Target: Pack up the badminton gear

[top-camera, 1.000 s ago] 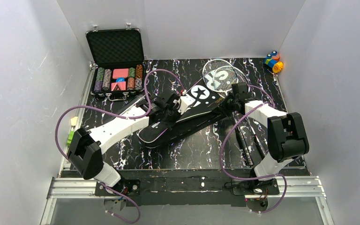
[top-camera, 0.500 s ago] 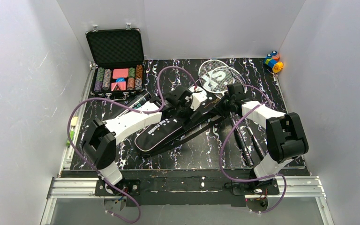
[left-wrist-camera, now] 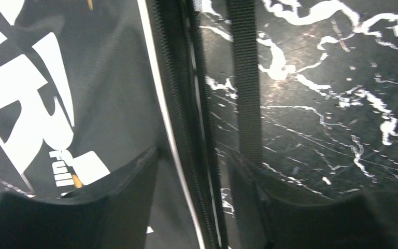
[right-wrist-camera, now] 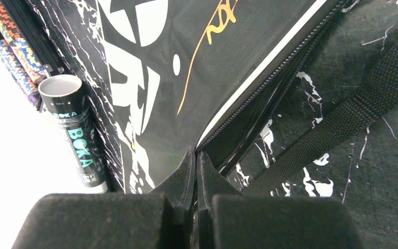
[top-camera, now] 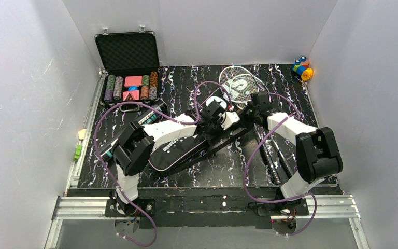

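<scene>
The black racket bag [top-camera: 179, 148] lies slantwise mid-table, its zip edge showing in the left wrist view [left-wrist-camera: 176, 104] and right wrist view [right-wrist-camera: 249, 78]. My left gripper [top-camera: 218, 113] is open, its fingers [left-wrist-camera: 119, 207] either side of the zip edge and touching nothing I can see. My right gripper [top-camera: 250, 113] is shut on the bag's edge by the zip [right-wrist-camera: 196, 155]. A silver racket head [top-camera: 237, 82] pokes out behind the bag. Racket handles [top-camera: 269, 155] lie to the right. The dark tube [top-camera: 153, 112] with teal lettering [right-wrist-camera: 75, 129] lies left of the bag. No shuttlecocks show.
An open black case of poker chips [top-camera: 129, 67] stands at the back left. Colourful toy blocks [top-camera: 301, 67] sit in the back right corner. The bag's black strap [left-wrist-camera: 246, 78] trails over the marbled table [top-camera: 223, 166]. White walls enclose three sides.
My left arm has slid right along the bag until its gripper is close to the right gripper. The bag's head end has stayed about where it was. The right gripper has stayed shut.
</scene>
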`<action>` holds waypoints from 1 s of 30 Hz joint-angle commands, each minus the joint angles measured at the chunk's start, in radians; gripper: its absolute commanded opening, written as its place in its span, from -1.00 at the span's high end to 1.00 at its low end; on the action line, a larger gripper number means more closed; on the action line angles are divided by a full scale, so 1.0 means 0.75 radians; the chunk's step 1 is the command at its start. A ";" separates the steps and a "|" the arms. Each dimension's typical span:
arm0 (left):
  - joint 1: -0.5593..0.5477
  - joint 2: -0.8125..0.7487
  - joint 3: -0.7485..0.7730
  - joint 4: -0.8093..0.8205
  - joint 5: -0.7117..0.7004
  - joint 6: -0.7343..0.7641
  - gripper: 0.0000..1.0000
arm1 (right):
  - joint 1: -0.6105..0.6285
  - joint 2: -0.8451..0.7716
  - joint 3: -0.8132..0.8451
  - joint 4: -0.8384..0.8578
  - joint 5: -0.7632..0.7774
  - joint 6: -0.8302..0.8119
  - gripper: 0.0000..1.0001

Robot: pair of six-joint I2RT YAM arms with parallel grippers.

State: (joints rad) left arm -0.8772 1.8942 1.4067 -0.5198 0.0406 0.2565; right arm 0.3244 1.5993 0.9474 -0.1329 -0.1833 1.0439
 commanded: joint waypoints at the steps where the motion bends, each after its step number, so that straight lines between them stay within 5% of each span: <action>1: -0.004 -0.036 0.006 0.083 -0.162 0.071 0.13 | 0.009 -0.079 0.011 0.032 -0.039 -0.014 0.96; 3: -0.003 -0.048 -0.008 0.102 -0.195 0.074 0.33 | 0.009 -0.083 0.015 0.020 -0.049 -0.031 0.87; 8: -0.002 -0.075 -0.026 0.081 -0.213 0.047 0.96 | -0.025 -0.138 0.083 -0.165 0.026 -0.167 0.03; 15: 0.005 -0.086 0.021 0.007 -0.189 -0.023 1.00 | -0.075 -0.190 0.267 -0.580 0.456 -0.594 -0.55; 24: 0.031 -0.106 0.062 -0.040 -0.150 -0.065 1.00 | -0.051 -0.048 0.320 -0.762 0.694 -0.898 -0.68; 30: 0.044 -0.103 0.075 -0.050 -0.134 -0.079 1.00 | -0.036 0.045 0.326 -0.740 0.640 -0.946 -0.52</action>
State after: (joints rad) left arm -0.8547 1.8877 1.4227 -0.5369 -0.0738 0.2157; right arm 0.2867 1.6066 1.1603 -0.6796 0.2901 0.3992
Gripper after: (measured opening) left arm 0.040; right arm 0.788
